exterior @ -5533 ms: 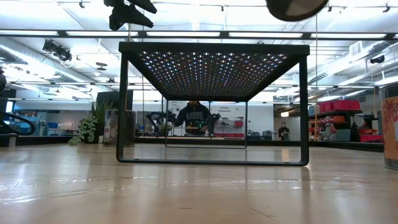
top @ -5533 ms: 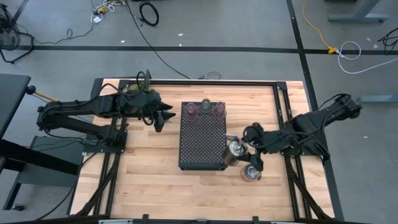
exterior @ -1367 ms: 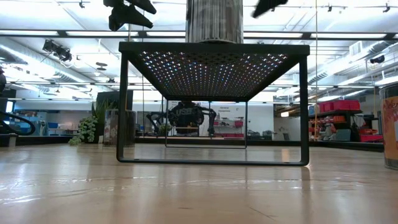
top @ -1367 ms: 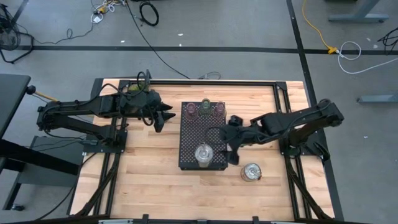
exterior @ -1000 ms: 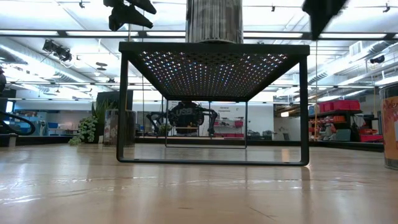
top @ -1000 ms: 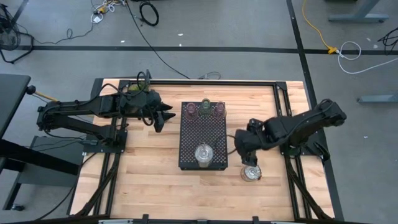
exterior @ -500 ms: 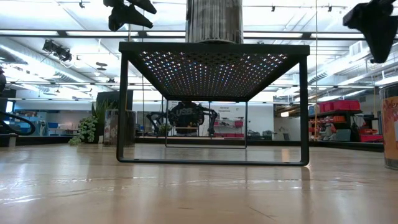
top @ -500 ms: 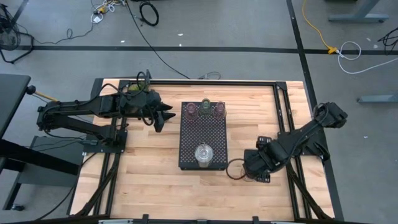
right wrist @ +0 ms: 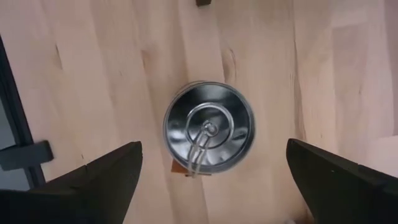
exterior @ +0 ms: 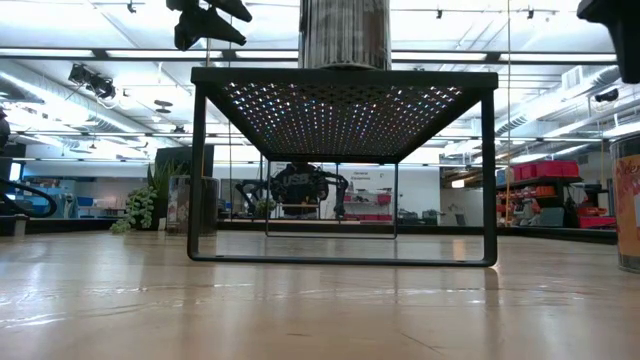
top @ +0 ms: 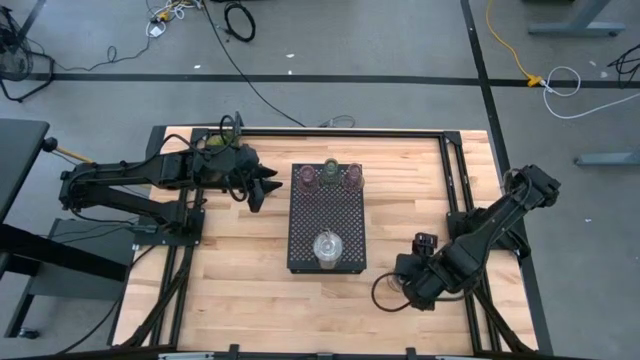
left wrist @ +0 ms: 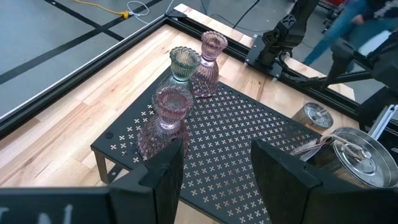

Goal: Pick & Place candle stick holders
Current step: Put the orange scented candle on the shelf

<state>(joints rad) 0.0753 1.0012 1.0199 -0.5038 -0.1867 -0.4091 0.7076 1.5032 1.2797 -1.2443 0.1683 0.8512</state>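
Note:
A black perforated tray (top: 325,215) stands on legs mid-table. At its far end stand two pinkish holders (top: 309,177) (top: 352,177) and a pale green one (top: 331,168). A silvery glass holder (top: 327,248) stands at its near end. Another silvery holder (right wrist: 208,127) stands on the wood right of the tray. My right gripper (right wrist: 214,174) hangs open above it, pointing down, one finger to each side and clear of it. In the high view that arm (top: 420,280) covers it. My left gripper (left wrist: 211,168) waits open and holds nothing, off the tray's far left corner (top: 262,187).
A small potted plant (top: 215,145) sits behind the left arm at the far left. Black frame rails (top: 455,170) run along the table's sides and far edge. Bare wood lies near and left of the tray. A cable loop (top: 380,290) hangs by the right gripper.
My right gripper has gone from beside the tray's right side toward the table's near edge and downward, coming over the silvery holder on the wood. It has turned a lot and stayed open. A silvery holder has gone from my right gripper onto the tray's near end; the other holders have not moved.

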